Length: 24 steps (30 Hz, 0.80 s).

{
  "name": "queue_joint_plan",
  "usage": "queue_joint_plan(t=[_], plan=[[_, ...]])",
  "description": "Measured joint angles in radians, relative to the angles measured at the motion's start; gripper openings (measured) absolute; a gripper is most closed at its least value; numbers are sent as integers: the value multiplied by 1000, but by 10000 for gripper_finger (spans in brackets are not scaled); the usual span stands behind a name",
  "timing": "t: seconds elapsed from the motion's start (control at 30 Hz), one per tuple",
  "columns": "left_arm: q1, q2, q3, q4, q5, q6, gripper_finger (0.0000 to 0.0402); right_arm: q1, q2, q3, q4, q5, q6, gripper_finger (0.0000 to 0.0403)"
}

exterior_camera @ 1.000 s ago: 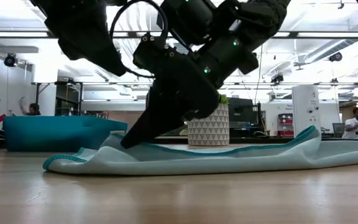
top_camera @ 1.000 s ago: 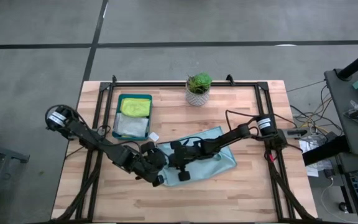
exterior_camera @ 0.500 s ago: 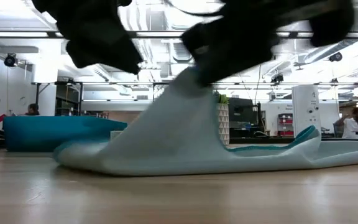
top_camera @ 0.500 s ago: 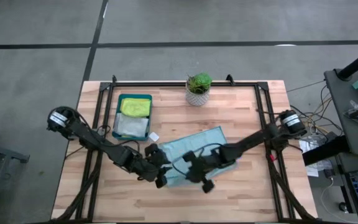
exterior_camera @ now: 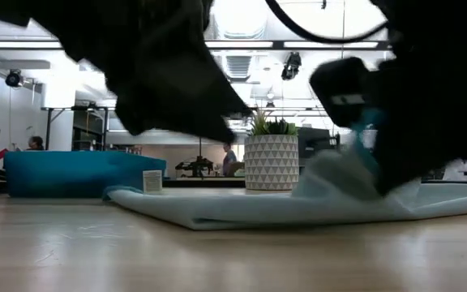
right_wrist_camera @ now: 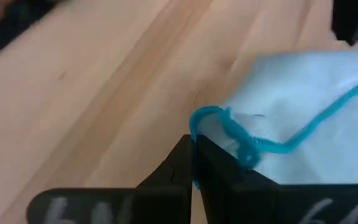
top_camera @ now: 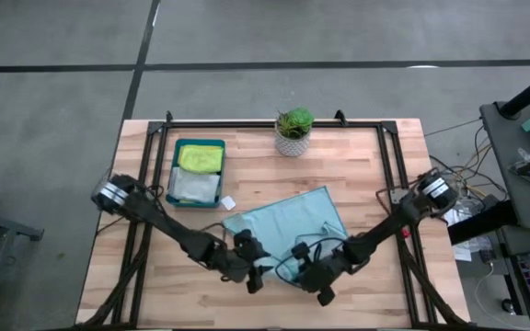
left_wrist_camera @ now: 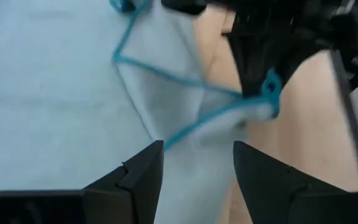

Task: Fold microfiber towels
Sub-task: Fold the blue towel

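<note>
High view gives me the light teal towel [top_camera: 288, 225] spread near the middle of the table [top_camera: 385, 184], its front edge toward the near side. My right gripper [right_wrist_camera: 194, 163] is pinched closed on the towel's stitched front corner, lifting it off the wood. My left gripper [left_wrist_camera: 194, 165] hangs just beside it over the same edge, fingers [left_wrist_camera: 135, 177] apart with nothing between them. Other towels sit in the tray [top_camera: 175, 147]
</note>
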Motion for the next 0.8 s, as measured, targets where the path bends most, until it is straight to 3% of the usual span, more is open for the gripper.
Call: queue_joint_plan(t=[0.17,0.43,0.8], plan=[[-1,78,37,6,-19,10,178,17,27,9,1,5,39,9],[7,154,106,93,-29,198,178,17,44,18,-8,5,70,12],[21,179,124,245,16,475,178,16,47,18,-6,13,75,60]])
